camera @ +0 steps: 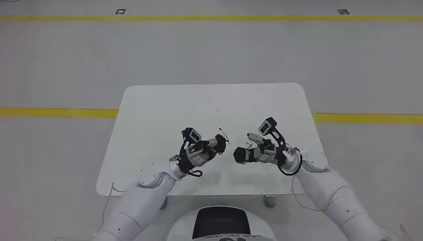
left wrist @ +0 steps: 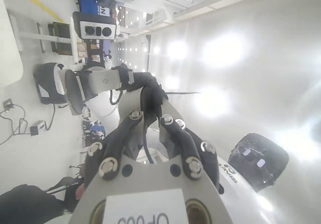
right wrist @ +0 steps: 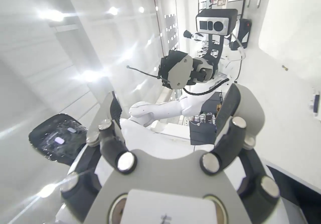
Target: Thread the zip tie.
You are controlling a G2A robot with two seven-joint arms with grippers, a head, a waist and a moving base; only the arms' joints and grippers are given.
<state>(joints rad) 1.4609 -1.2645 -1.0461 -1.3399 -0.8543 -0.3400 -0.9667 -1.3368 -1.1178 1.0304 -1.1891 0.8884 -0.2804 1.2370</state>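
Note:
Both arms hang over the near part of the white table, their grippers facing each other a short gap apart. My left gripper is shut on a thin black zip tie. One end of the tie pokes out past the fingertips, and the rest trails back between the fingers. In the right wrist view the left gripper is farther off, with the zip tie sticking out of it. My right gripper is open and holds nothing.
The table's far half is bare white surface, with one tiny dark speck near its middle. Grey floor with yellow lines surrounds the table on every side.

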